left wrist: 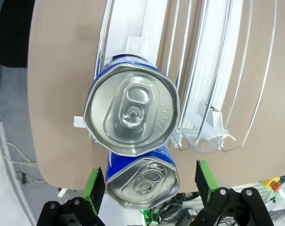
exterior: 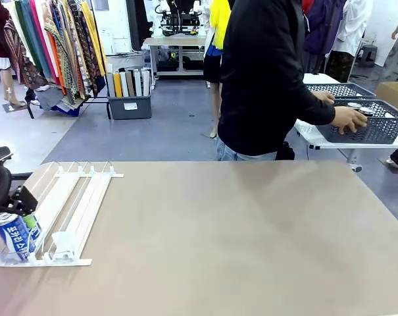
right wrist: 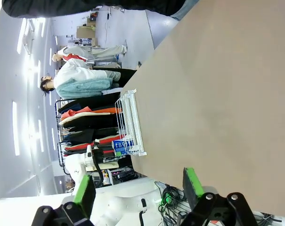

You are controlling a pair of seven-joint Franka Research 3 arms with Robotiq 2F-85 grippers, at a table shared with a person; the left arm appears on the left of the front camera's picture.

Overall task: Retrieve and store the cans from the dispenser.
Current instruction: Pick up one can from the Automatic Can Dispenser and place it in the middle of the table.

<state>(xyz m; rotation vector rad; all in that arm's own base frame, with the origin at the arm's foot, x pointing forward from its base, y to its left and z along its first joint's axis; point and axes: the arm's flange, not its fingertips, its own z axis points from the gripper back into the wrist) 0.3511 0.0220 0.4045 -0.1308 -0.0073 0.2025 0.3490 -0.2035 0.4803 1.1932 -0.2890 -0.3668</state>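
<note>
A hand (exterior: 348, 118) is seen at the mesh basket (exterior: 383, 129); lower can (left wrist: 142, 182) flanked, untouched, by wide-open left gripper (left wrist: 150, 183); right gripper (right wrist: 140, 188) spread, empty.

- Front view: a fixed camera at the robot's edge looks across the tabletop (exterior: 238, 237) toward the person (exterior: 264, 79) on the far side.
- Left wrist view: close above the cans (left wrist: 130, 110), looking down along the left fingers (left wrist: 93, 186) at the dispenser (left wrist: 213, 80).
- Right wrist view: rolled sideways and well off, looking past the right fingers (right wrist: 191, 186); it shares tabletop, dispenser and cans with the other views.
</note>
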